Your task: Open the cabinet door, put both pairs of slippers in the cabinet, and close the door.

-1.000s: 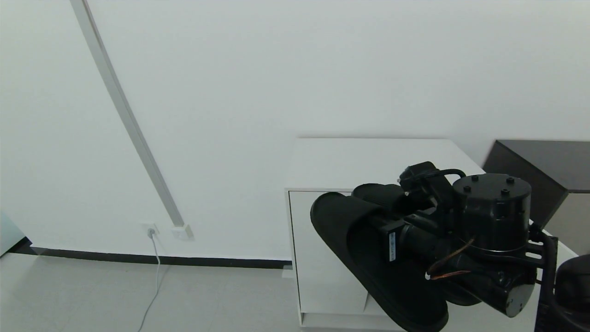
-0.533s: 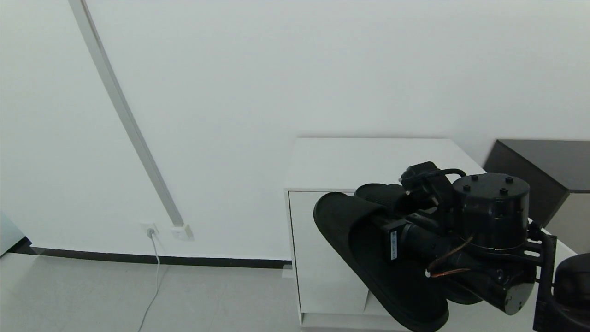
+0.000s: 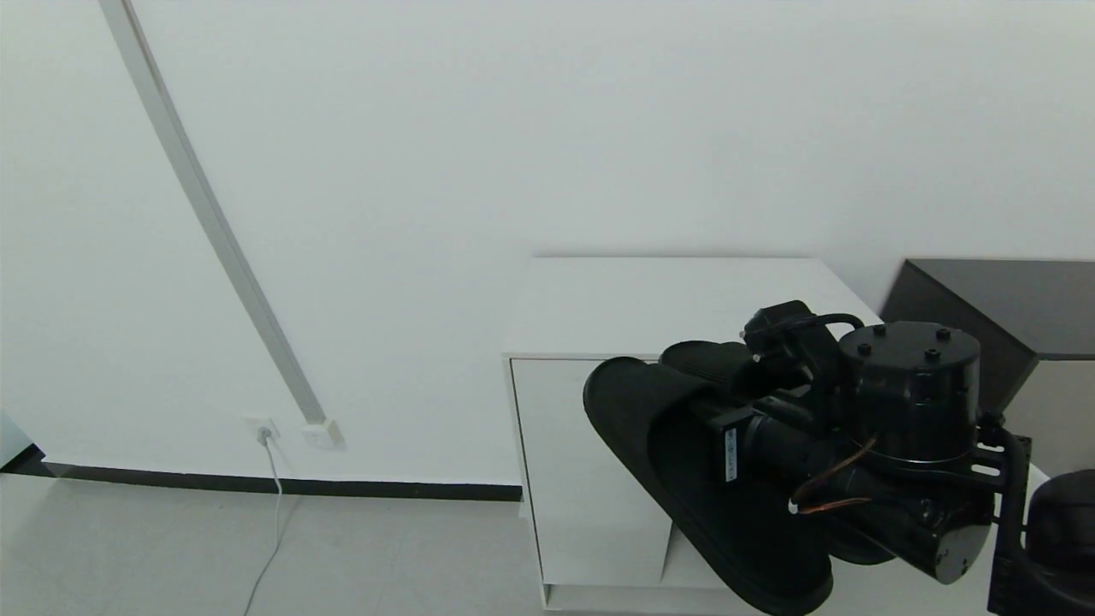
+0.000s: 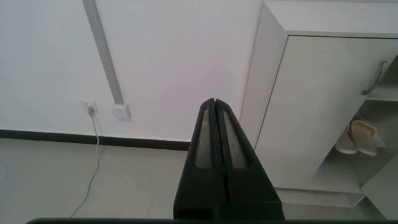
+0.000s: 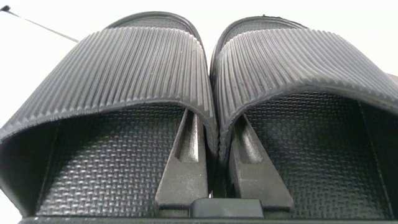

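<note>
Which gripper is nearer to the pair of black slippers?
Right. The right gripper holds the black slippers, one jaw inside each. The left gripper is apart from them, jaws shut, pointing toward the wall beside the cabinet.

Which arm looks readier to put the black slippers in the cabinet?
Right. The right fingers pinch the black slippers together near the cabinet; the left fingers are shut on nothing.

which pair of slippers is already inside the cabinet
The pale pair, sitting inside the cabinet. The black pair is outside it, clamped in the right hand.
</note>
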